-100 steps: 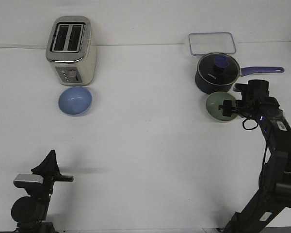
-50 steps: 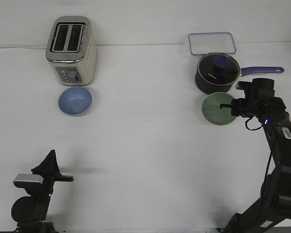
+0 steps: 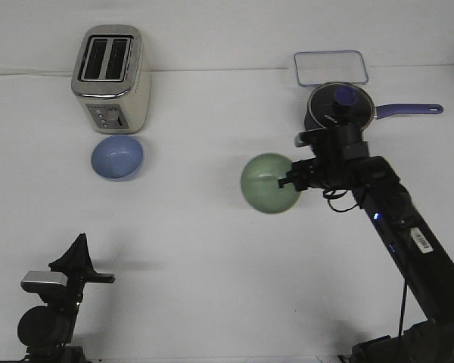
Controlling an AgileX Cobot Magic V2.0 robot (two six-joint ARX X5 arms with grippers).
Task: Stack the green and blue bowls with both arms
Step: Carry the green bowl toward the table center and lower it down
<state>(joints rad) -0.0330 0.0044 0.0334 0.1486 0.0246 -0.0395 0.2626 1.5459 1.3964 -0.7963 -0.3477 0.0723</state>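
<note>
The pale green bowl (image 3: 268, 183) hangs above the table near its middle, tilted, with my right gripper (image 3: 288, 181) shut on its right rim. The light blue bowl (image 3: 117, 157) rests on the table at the left, just in front of the toaster, with nothing touching it. My left gripper (image 3: 98, 278) sits low at the front left corner, far from both bowls; its fingers look closed together and hold nothing.
A cream toaster (image 3: 110, 79) stands at the back left. A dark navy saucepan (image 3: 339, 113) with a purple handle is at the back right, and a clear lidded container (image 3: 330, 67) lies behind it. My right arm (image 3: 405, 234) stretches diagonally from the front right.
My right gripper has lifted the green bowl from beside the saucepan and carried it left toward the table's middle. The left arm and blue bowl have not moved.
</note>
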